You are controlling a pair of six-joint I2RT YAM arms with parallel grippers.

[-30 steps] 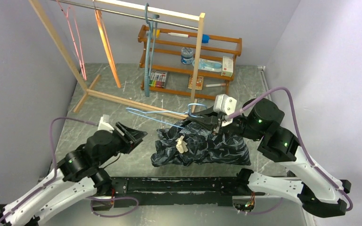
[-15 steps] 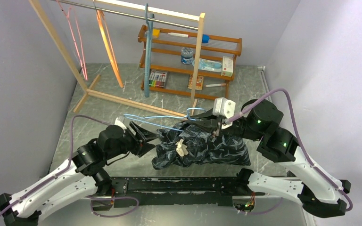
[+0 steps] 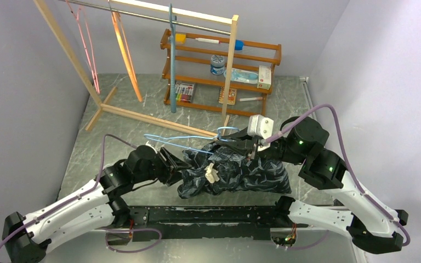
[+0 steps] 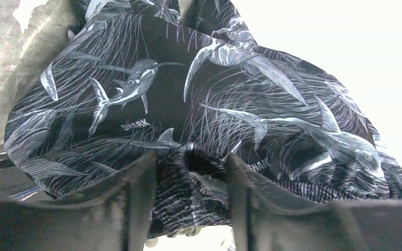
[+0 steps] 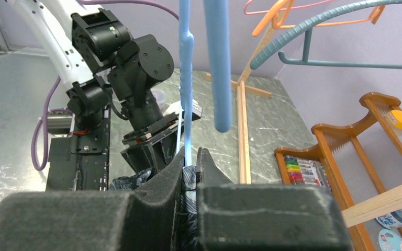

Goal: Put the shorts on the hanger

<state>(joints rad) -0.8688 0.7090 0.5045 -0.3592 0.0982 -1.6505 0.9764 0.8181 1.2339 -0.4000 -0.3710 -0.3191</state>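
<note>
Table (image 3: 121,130): grey, marbled, dull sheen. Near centre, the shorts (image 3: 240,174) lie in a crumpled heap directly on it, with the cream drawstring knot (image 3: 212,171) on top toward the left. Far left, a wooden clothes rack (image 3: 142,116) stands on its base bars, one running diagonally toward the middle. Far centre, an orange-brown shelf unit (image 3: 222,81) stands by the wall. A black mounting rail (image 3: 208,214) runs along the near edge.

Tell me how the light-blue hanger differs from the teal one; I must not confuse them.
The light-blue hanger is thin wire; the teal hanger is clearly thicker. The light-blue hanger is pinched in the right gripper, high over the table; the teal hanger hangs upright from the rack. Both have a hook.
</note>
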